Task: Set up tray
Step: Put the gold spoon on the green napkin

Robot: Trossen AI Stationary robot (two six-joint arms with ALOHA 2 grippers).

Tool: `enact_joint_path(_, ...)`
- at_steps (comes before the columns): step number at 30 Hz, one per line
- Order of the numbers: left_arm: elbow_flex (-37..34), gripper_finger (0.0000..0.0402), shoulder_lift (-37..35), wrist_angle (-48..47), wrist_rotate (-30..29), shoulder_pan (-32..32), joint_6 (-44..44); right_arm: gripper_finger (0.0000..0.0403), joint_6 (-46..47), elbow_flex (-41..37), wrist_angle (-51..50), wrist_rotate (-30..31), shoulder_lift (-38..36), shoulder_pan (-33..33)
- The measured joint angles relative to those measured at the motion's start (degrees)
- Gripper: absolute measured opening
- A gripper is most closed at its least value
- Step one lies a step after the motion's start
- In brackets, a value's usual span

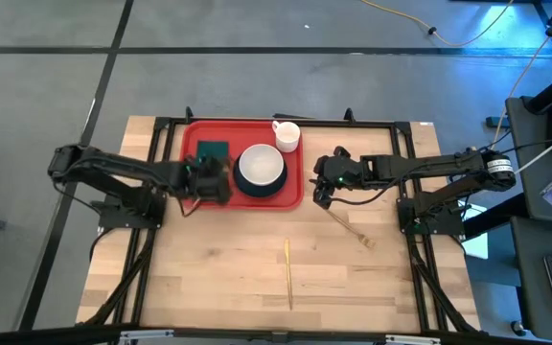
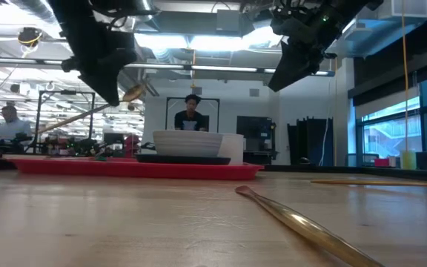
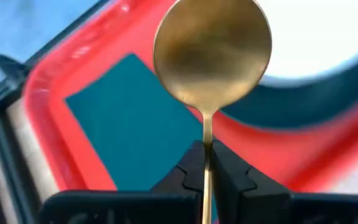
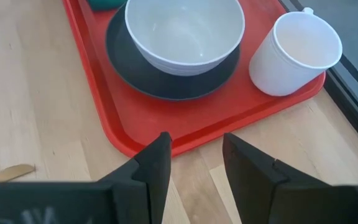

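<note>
tray (image 1: 192, 133) red glossy plastic, rounded corners, raised rim

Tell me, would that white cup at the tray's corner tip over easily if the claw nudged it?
Probably fairly easily. The white cup stands upright and looks empty, so it is likely light. It looks narrower at its base than at its mouth, which may favour tipping. The red tray under it looks smooth, so a low push might slide it instead.
</note>
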Motion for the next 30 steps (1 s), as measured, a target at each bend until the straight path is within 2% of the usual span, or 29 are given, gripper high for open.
enact_joint_path(5,0.0,0.0008,-1.97,0.91,-2.94,9.16,-4.82,0.0147,-0.93,0.0,-0.27,0.0,0.0,0.0)
enact_joint_path(7,0.0,0.0012,-2.0,1.12,-2.26,13.08,-6.82,0.0147,-1.41,0.0,-0.31,0.01,0.0,0.0)
enact_joint_path(12,0.0,0.0013,-2.0,3.53,5.88,21.75,-5.58,0.0147,-1.22,0.0,-0.55,0.0,0.0,0.0)
enact_joint_path(17,0.02,0.0007,-1.64,13.64,17.47,28.0,3.95,0.0147,2.69,0.0,-2.42,-0.27,0.0,0.0)
enact_joint_path(20,0.02,0.0008,-0.99,16.09,22.16,31.13,7.26,0.0147,5.62,0.0,-3.56,-0.51,0.0,0.0)
enact_joint_path(25,0.0,0.0006,-0.19,12.04,23.77,36.01,9.26,0.0147,9.82,0.0,-4.2,-0.49,0.0,0.0)
enact_joint_path(30,0.0,0.0007,1.05,12.49,26.83,40.75,10.77,0.0147,14.07,0.0,-4.01,-0.49,0.01,0.09)
